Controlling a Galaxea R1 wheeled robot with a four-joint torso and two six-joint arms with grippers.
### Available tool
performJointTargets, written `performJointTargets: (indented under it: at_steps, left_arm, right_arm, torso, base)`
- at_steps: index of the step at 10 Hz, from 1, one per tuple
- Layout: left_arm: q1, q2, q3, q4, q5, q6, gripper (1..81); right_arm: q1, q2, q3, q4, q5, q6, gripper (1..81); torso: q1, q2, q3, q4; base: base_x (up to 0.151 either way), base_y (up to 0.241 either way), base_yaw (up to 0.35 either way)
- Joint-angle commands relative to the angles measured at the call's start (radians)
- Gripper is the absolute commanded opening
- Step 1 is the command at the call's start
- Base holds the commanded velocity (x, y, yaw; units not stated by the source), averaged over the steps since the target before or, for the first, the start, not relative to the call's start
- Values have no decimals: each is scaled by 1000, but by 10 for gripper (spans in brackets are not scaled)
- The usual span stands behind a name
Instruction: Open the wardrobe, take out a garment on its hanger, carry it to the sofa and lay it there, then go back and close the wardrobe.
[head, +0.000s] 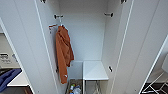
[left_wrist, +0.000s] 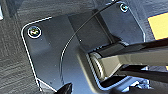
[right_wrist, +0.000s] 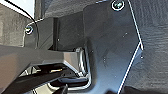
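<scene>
The wardrobe (head: 85, 32) stands straight ahead in the head view with both tall white doors swung wide, the left door (head: 22, 37) and the right door (head: 142, 37) framing its white inside. An orange hooded top (head: 63, 53) hangs at the left of the inside from a white hook-shaped holder (head: 53, 25). Past the left door, low down, lies a bright blue shape (head: 8, 77); I cannot tell whether it is the sofa. Both wrist views look down on dark flooring past the robot's own dark plate and bar.
A white shelf box (head: 95, 70) sits low at the right of the wardrobe's inside. Small items (head: 75, 88) lie on the wardrobe floor to its left. A white chair frame (head: 157, 85) stands at the lower right, and a white tabletop (head: 18, 80) at the lower left.
</scene>
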Motion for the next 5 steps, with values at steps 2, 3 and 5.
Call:
performJointTargets:
  at_steps: [2,3,5]
  left_arm:
    - [-40,-1,-6,-6,39,-2,811]
    - [-40,-4,-6,-6,39,-3,811]
    - [-42,-30,-6,-50,30,-55,811]
  right_arm:
    - [33,0,-3,4,-55,-3,811]
    - [34,0,-3,4,-54,-3,811]
    - [37,-2,-3,4,-54,1,811]
  torso:
    - [0,0,0,0]
    - [1,1,0,0]
    - [1,1,0,0]
  base:
    - [50,0,0]
    - [0,0,0]
    - [0,0,0]
